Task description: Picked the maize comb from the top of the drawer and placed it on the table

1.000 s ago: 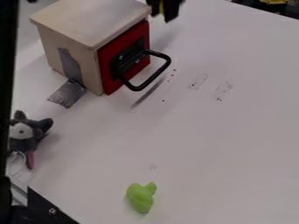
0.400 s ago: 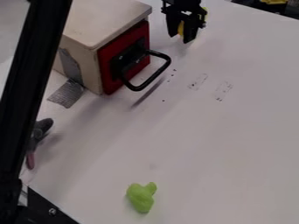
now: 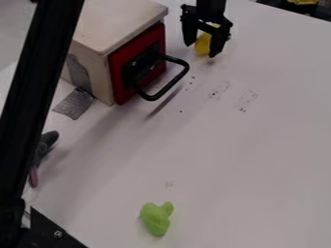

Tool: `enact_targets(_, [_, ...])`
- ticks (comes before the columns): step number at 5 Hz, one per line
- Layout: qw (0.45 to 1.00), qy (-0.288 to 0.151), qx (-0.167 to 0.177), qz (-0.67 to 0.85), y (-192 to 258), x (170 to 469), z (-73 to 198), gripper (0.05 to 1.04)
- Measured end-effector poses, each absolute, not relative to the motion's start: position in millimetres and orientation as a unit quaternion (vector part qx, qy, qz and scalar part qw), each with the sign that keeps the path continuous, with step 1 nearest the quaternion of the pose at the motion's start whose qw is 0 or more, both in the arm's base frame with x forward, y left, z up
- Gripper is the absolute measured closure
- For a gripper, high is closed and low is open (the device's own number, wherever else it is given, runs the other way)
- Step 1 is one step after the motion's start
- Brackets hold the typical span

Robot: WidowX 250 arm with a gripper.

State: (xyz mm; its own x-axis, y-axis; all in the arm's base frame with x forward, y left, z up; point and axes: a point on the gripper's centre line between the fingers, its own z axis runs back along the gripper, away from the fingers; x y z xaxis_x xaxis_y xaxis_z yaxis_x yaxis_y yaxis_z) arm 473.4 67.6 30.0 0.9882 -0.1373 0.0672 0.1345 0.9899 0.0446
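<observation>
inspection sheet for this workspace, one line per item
surface: white table, dark smudges near the drawer
job's things: yellow maize at the gripper, beside the drawer; table contact can't be told
clutter: green toy at the near side; grey plush at left, partly hidden
gripper: black, low over the table's far side
cables: nothing seen
surroundings: yellow item beyond the far right edge

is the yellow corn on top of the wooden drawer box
No, the yellow corn is at the claw, to the right of the drawer box in the camera view.
</observation>
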Motion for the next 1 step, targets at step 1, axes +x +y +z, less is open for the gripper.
enact_targets(1, [0.997, -0.048, 0.021, -0.059, 66.8, 476.3, 50.8, 0.083])
